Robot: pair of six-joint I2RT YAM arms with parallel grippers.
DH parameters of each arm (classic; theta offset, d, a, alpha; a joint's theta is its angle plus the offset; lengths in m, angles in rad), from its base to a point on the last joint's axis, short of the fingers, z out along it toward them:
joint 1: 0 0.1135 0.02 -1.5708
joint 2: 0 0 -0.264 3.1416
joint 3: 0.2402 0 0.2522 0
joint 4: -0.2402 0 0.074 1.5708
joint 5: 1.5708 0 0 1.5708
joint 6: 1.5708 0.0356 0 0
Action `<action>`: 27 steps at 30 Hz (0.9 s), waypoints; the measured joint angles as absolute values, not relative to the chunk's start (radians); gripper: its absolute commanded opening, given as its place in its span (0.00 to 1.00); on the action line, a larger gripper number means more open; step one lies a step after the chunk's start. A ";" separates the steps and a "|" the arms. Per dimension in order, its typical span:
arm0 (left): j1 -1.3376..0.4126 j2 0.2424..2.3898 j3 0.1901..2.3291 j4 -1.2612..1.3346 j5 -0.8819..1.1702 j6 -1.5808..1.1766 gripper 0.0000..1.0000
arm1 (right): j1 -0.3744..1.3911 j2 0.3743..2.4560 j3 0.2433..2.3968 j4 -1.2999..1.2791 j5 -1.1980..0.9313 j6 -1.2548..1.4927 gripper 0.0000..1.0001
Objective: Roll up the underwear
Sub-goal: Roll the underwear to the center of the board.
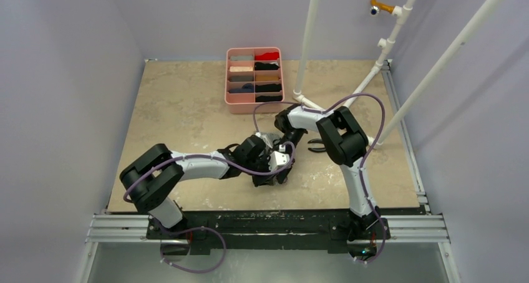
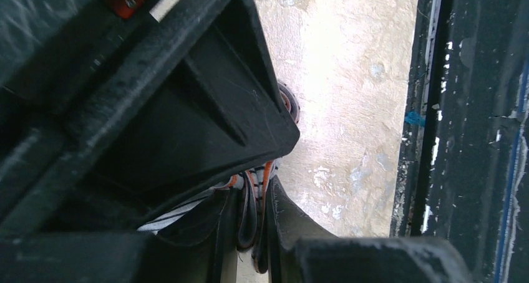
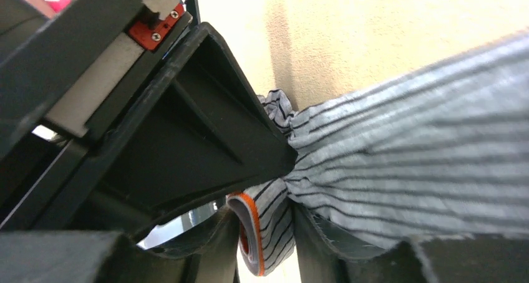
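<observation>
Well, the left gripper (image 2: pixel 265 171) pinches the grey underwear (image 3: pixel 405 158) toward the near edge of the table (image 1: pixel 187 108) (the right gripper (image 3: pixel 284 189) straddles it, grip unclear); best rolled taut and even.

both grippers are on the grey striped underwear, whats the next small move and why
Likely ease the right gripper open and draw it back. The left gripper also pinches the orange-edged fold of the grey striped underwear, and in the top view the two crowd together, so one grip probably suffices for the roll.
</observation>
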State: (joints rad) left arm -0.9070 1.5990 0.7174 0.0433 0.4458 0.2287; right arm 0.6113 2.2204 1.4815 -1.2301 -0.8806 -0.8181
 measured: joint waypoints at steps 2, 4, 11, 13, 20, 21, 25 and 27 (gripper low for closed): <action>-0.892 1.610 0.732 0.022 0.479 0.228 0.00 | 0.595 2.214 1.481 -1.231 -0.882 -0.804 0.44; -0.873 1.627 0.750 0.007 0.512 0.226 0.00 | 0.576 2.202 1.481 -1.229 -0.881 -0.803 0.47; -0.844 1.661 0.786 -0.023 0.561 0.218 0.00 | 0.520 2.179 1.487 -1.225 -0.884 -0.818 0.50; -0.838 1.665 0.791 -0.029 0.570 0.216 0.00 | 0.508 2.177 1.491 -1.225 -0.885 -0.830 0.49; -0.795 1.693 0.822 -0.073 0.621 0.182 0.00 | 0.454 2.131 1.491 -1.225 -0.910 -0.857 0.44; -0.785 1.701 0.833 -0.087 0.632 0.174 0.00 | 0.443 2.115 1.489 -1.220 -0.912 -0.857 0.43; -0.746 1.737 0.881 -0.150 0.677 0.154 0.00 | 0.405 2.042 1.455 -1.165 -0.915 -0.836 0.42; -0.724 1.758 0.907 -0.187 0.704 0.134 0.00 | 0.393 2.002 1.426 -1.134 -0.917 -0.818 0.42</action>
State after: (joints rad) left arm -0.7238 1.7584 0.9066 -0.1875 0.7040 0.1341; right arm 0.3931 2.0018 1.4261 -1.1343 -0.9169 -0.8177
